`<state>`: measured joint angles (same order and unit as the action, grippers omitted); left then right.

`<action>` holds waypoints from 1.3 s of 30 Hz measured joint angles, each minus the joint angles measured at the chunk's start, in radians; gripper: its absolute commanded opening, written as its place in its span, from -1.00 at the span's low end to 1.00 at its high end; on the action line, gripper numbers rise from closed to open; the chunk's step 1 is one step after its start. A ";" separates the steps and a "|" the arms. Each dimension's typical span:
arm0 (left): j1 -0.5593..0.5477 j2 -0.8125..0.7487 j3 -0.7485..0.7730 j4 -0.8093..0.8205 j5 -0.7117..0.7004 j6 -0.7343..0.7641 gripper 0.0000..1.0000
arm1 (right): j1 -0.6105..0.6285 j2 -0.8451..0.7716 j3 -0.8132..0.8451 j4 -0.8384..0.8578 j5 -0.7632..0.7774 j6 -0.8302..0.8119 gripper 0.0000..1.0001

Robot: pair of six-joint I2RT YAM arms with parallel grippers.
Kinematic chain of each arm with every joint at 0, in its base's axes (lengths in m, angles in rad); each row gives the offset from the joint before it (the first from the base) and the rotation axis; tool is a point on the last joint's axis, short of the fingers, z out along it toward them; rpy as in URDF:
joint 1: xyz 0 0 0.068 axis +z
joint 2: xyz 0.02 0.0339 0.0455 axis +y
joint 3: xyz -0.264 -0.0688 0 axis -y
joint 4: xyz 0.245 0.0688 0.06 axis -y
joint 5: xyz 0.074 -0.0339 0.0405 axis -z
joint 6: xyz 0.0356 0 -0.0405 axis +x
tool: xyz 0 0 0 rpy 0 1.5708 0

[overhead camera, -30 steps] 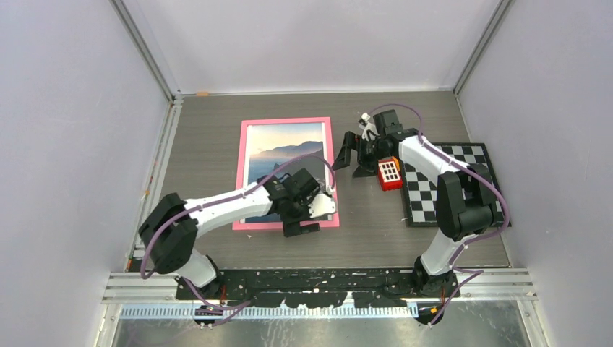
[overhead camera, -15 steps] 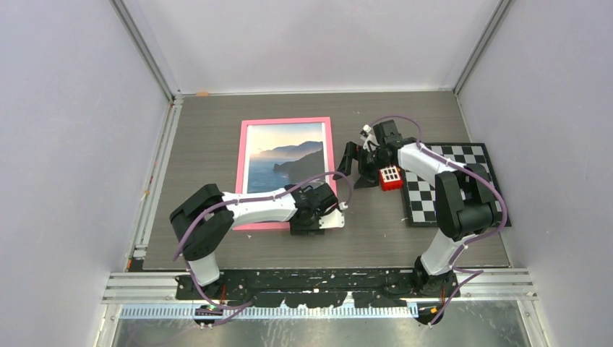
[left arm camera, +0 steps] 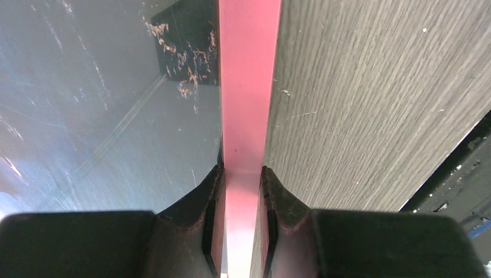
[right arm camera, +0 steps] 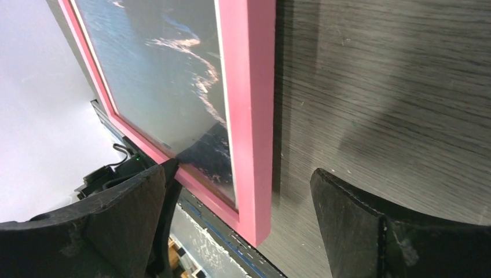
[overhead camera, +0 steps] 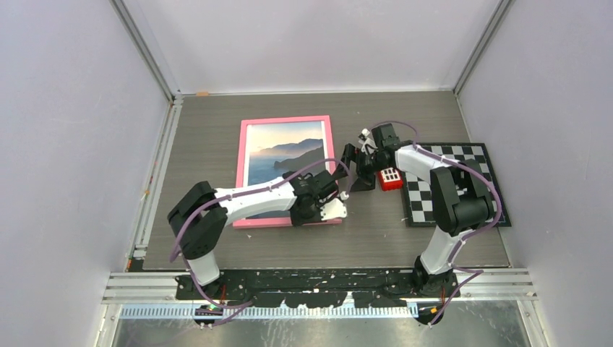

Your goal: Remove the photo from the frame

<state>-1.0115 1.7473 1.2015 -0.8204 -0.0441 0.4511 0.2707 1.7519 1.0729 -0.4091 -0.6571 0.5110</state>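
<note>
**R:** Fingers of the left gripper are pinched in narrow on the frame; one pad on each side of its pink near rail, both touching; grip is short of the near right corner in the top view.

**M:** Right side?

**R:** Right gripper is spread wide; fingers are well apart and hold nothing; in its wrist view the pink right rail runs between them; can't tell whether either finger touches it; from above it sits just beside the frame's right edge, about halfway along.

**M:** Where's the photo?

**R:** The photo is inside the frame, face up; blue water, dark mountains, pale sky toward the far end; glare and scratches in the left wrist view say it's behind a clear pane.

**M:** Frame position?

**R:** Flat on the grey worktop, left of centre, long side running away from the bases; left arm reaches across its near edge and covers that part of the print.

**M:** Anything else on there?

**R:** Black-and-white checkerboard on the right, partly under the right arm; small red block with a white grid just beside its left edge, near the right gripper; can't tell what the block rests on.
</note>
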 measured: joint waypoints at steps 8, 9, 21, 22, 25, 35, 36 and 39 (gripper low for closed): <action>0.056 -0.082 0.058 -0.050 0.082 0.003 -1.00 | 0.000 0.062 -0.008 0.060 -0.074 0.058 0.96; 0.059 -0.091 0.059 -0.051 0.091 0.003 -1.00 | 0.000 0.076 -0.009 0.085 -0.096 0.082 0.96; 0.127 -0.137 0.059 -0.040 0.201 -0.027 -1.00 | 0.011 0.195 -0.011 0.379 -0.328 0.367 0.46; 0.137 -0.140 0.059 -0.032 0.209 -0.029 -1.00 | 0.012 0.201 -0.011 0.404 -0.341 0.394 0.34; 0.158 -0.149 0.059 -0.021 0.219 -0.038 -1.00 | 0.012 0.202 -0.011 0.463 -0.356 0.444 -0.05; 0.307 -0.202 0.148 -0.023 0.322 -0.161 0.51 | 0.010 0.178 0.071 0.432 -0.395 0.343 -0.99; 0.341 -0.203 0.172 -0.023 0.338 -0.180 0.55 | 0.011 0.171 0.092 0.389 -0.386 0.311 -0.99; 0.431 -0.217 0.224 -0.024 0.374 -0.232 0.71 | 0.017 0.154 0.166 0.222 -0.347 0.192 -0.99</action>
<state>-0.5808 1.5303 1.4250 -0.8444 0.3302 0.2188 0.2878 1.9060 1.2388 -0.1875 -1.0042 0.7029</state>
